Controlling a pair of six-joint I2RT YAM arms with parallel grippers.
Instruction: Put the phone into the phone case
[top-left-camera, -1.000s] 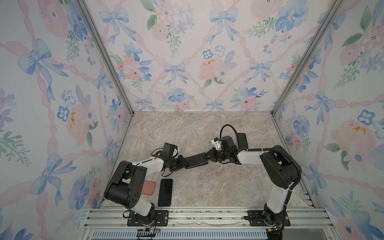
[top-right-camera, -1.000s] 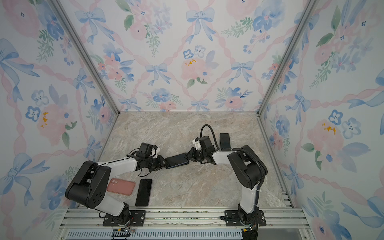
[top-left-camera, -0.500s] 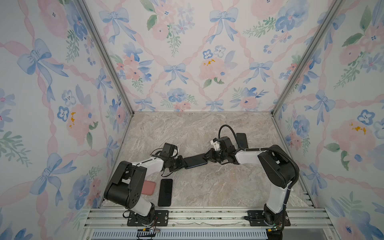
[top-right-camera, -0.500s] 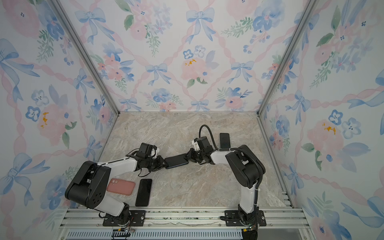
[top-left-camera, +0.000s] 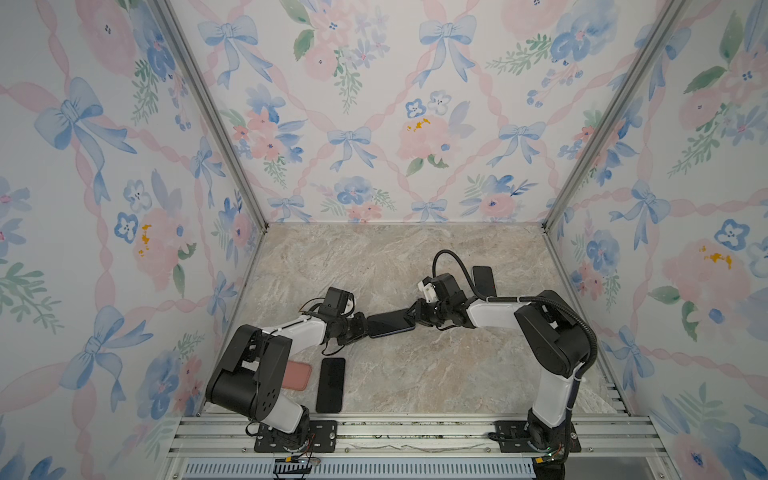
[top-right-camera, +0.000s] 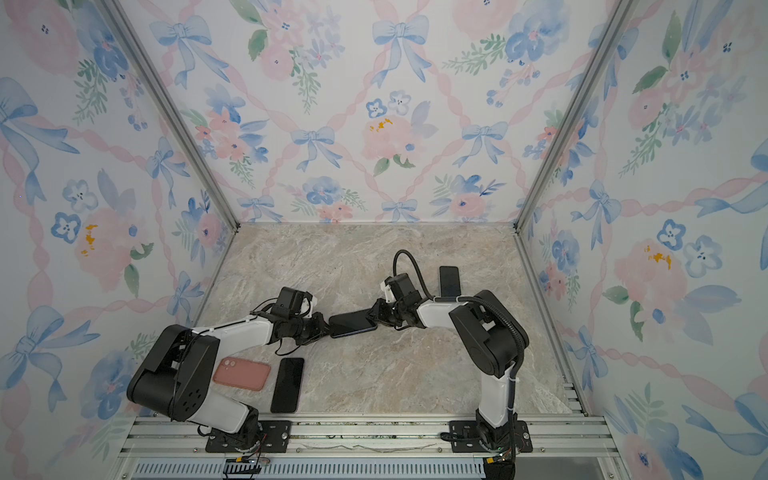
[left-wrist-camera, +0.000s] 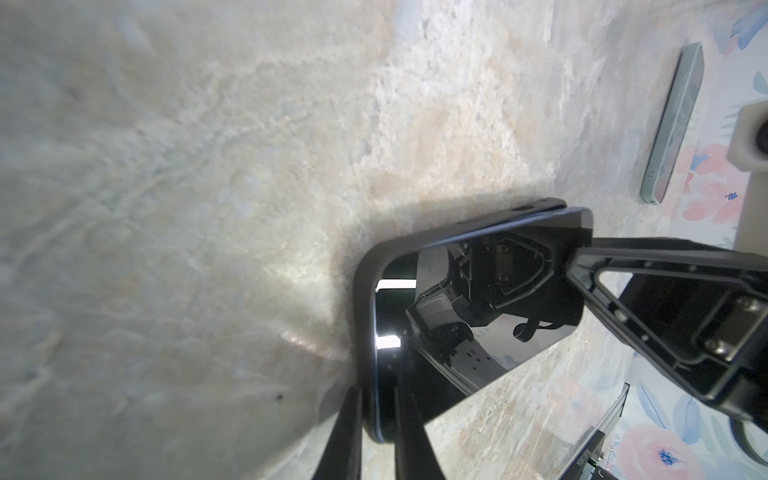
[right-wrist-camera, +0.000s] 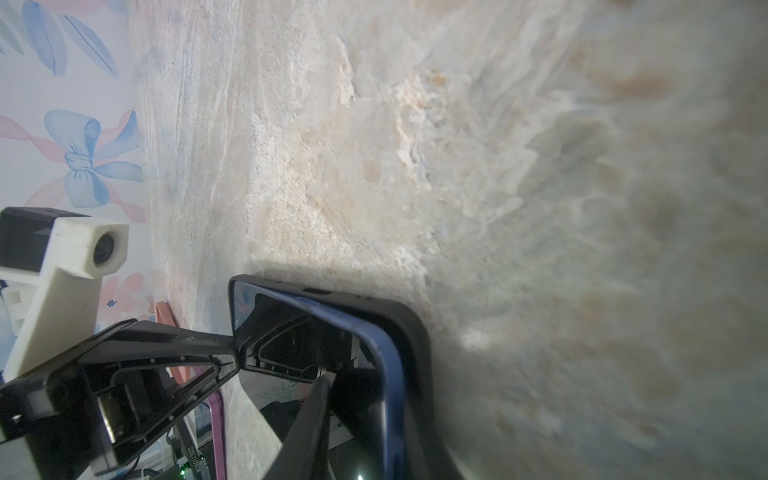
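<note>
A dark phone with a blue edge (top-left-camera: 388, 324) (top-right-camera: 353, 324) lies partly seated in a black phone case (left-wrist-camera: 365, 266) (right-wrist-camera: 415, 332) in mid-table, between the two grippers. Its blue edge (right-wrist-camera: 390, 374) stands raised off the case rim on the right gripper's side. My left gripper (top-left-camera: 365, 326) (top-right-camera: 330, 326) (left-wrist-camera: 378, 395) is shut on the left end, one finger on each face of phone and case. My right gripper (top-left-camera: 411, 318) (top-right-camera: 376, 318) is at the other end. One of its fingers (right-wrist-camera: 311, 419) rests on the glossy screen (left-wrist-camera: 478, 299); the other is hidden behind the case.
A pink case (top-right-camera: 243, 374) (top-left-camera: 297, 374) lies at the front left, partly under the left arm, and a black phone (top-left-camera: 331, 384) (top-right-camera: 286, 384) lies beside it. Another dark phone (top-left-camera: 483, 280) (top-right-camera: 450, 280) (left-wrist-camera: 673, 129) lies at the back right, behind the right arm. Floral walls close three sides.
The right wrist has dipped and turned slightly. The phone stays between the two grippers, and the left arm has hardly moved.
</note>
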